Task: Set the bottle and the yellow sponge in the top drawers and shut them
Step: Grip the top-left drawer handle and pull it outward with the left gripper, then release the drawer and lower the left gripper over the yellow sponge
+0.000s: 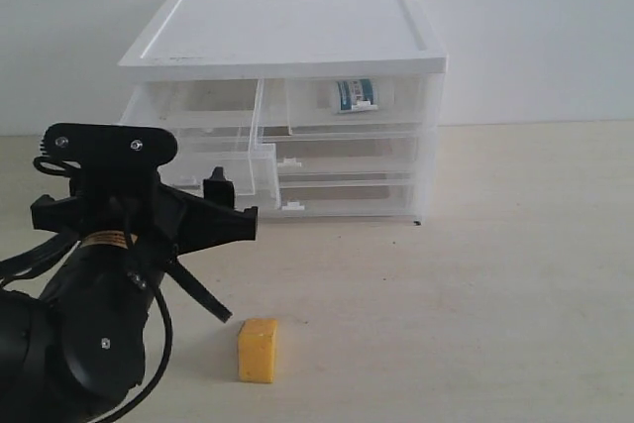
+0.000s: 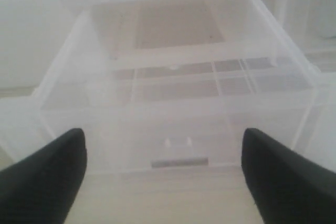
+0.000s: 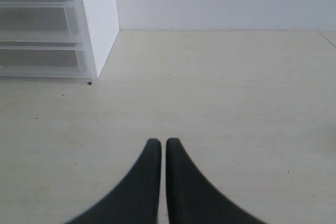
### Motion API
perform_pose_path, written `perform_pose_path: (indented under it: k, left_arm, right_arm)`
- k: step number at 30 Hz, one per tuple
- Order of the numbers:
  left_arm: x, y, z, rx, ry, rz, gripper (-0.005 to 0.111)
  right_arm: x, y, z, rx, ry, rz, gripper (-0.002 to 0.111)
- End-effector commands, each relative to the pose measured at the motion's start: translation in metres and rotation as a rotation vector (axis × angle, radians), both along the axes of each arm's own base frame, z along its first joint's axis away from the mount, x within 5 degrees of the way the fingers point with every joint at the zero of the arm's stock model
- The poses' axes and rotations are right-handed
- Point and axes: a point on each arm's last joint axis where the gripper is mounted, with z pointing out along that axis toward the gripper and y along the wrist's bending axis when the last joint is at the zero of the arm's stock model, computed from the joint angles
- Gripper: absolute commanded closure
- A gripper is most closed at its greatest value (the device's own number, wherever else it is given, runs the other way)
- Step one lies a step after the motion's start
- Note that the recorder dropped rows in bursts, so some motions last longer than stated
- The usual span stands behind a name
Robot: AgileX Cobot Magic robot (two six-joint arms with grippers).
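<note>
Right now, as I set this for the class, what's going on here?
A two-armed robot is stowing things in a white cabinet. The bottle is inside the closed top right drawer. The top left drawer is pulled out and empty, with the left gripper open just in front of it, holding nothing. The yellow sponge sits on the table before the cabinet, not yet picked up. The right gripper is shut above the table beside the cabinet.
</note>
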Motion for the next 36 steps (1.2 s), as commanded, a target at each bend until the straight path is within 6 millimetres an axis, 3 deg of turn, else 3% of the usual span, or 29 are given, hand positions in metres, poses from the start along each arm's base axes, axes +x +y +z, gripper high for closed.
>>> perform_pose_path:
  k: [1,8,16,25,29,36]
  left_arm:
    - [-0.007,0.003,0.001,-0.002,0.110,0.001,0.031]
    - [-0.019,0.008,0.013,-0.007,0.245,-0.034,0.031]
    - [-0.040,0.007,0.028,0.050,0.417,-0.244,0.031]
    - [-0.061,-0.003,0.039,0.094,0.401,-0.423,0.031]
    - [-0.077,-0.024,0.039,0.181,0.397,-0.777,0.031]
    - [-0.117,-0.050,0.047,0.157,0.314,-1.371,0.031]
  right_arm:
    - [0.000,0.000,-0.001,-0.001,-0.008,-0.004,0.107]
    - [0.000,0.000,-0.001,-0.001,-0.008,-0.004,0.107]
    - [0.000,0.000,-0.001,-0.001,-0.008,-0.004,0.107]
    - [0.000,0.000,-0.001,-0.001,-0.008,-0.004,0.107]
    - [0.000,0.000,-0.001,-0.001,-0.008,-0.004,0.107]
    - [0.000,0.000,-0.001,-0.001,-0.008,-0.004,0.107]
